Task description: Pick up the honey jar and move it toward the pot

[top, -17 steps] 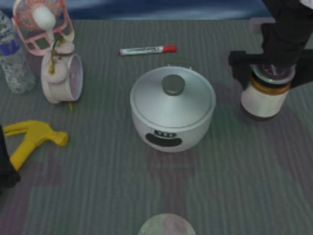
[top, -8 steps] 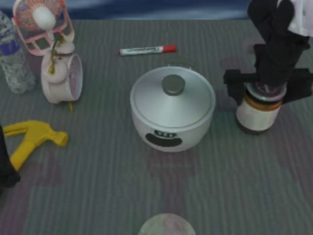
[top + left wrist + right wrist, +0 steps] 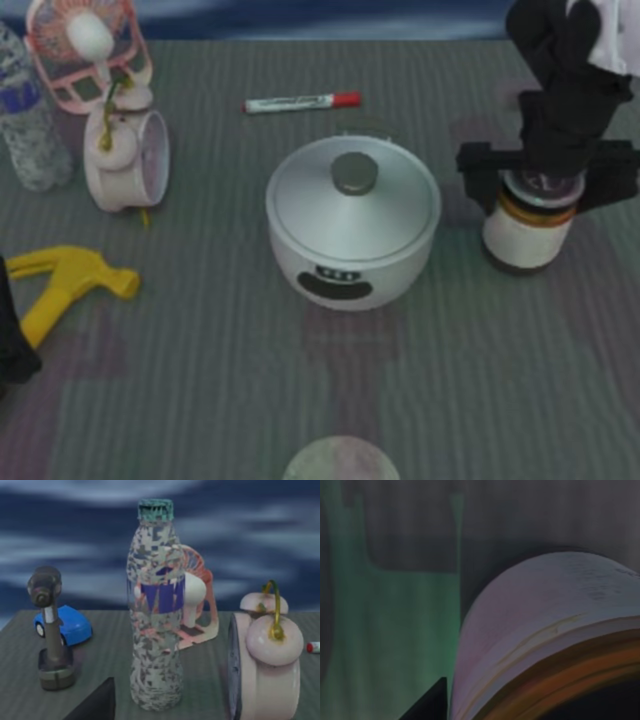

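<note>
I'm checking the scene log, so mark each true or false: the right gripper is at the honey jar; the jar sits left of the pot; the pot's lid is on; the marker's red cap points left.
1. The right gripper is at the honey jar: true.
2. The jar sits left of the pot: false, it is to the pot's right.
3. The pot's lid is on: true.
4. The marker has its red cap pointing left: false, it points right.

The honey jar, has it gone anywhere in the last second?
Yes. The right gripper, clamped on the honey jar at its lid, carried it a little leftward toward the pot and nearer the front edge, then stopped. The pot, marker and alarm clock stayed put.
</note>
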